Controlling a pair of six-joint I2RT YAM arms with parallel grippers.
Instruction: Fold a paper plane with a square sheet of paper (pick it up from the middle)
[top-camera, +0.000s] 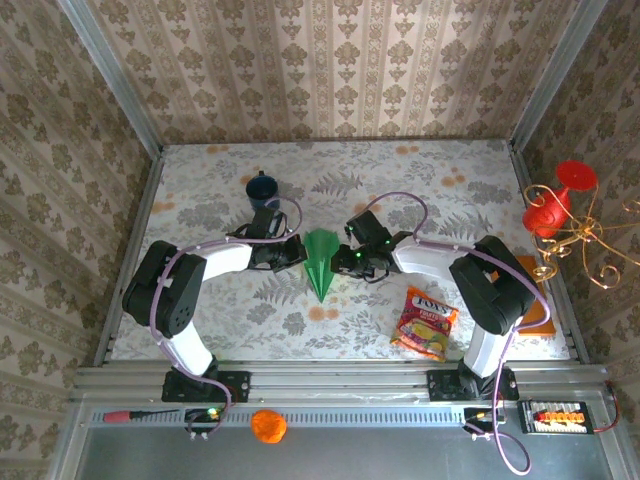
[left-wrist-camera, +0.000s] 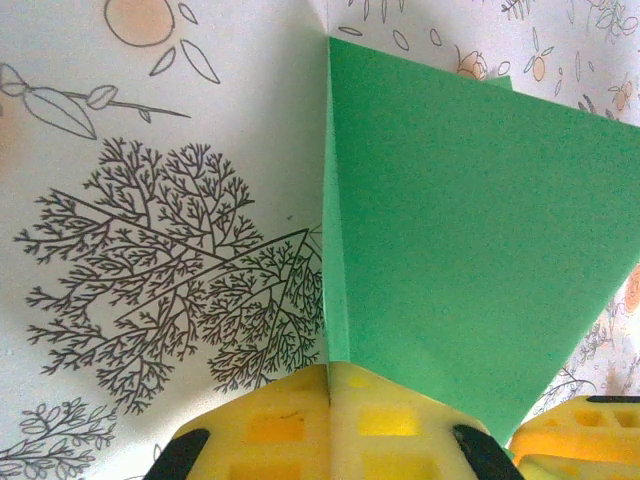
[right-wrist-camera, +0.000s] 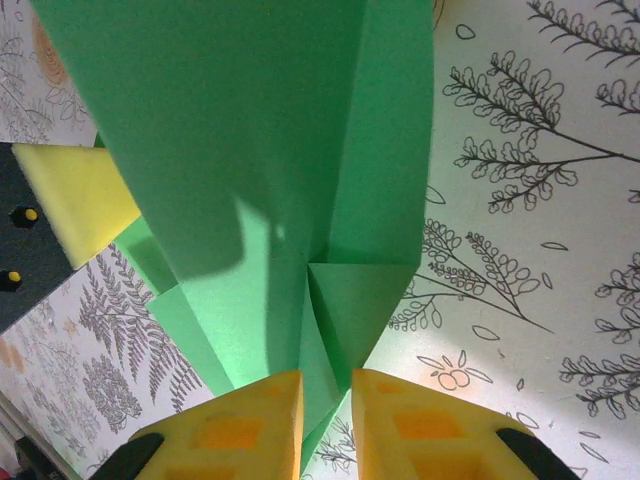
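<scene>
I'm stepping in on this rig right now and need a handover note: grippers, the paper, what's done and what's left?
Left gripper: shut, pinching the paper plane at its side.
Right gripper: jaws nearly closed around the plane's folded ridge; I can't tell if the grip is firm.
Plane: mid-table between both grippers, nose toward the arm bases.
Done: green sheet already folded into a dart.
Left: probably pressing the last crease, then letting go.

A robotics lab cell dressed as a home: damask wallpaper panels (top-camera: 330, 70) between aluminium posts (top-camera: 110, 72) wall in a table (top-camera: 440, 200) with a floral cloth. The left arm (top-camera: 170, 290) and right arm (top-camera: 490, 290) are bolted to a metal rail (top-camera: 340, 378) along the frame's bottom.
</scene>
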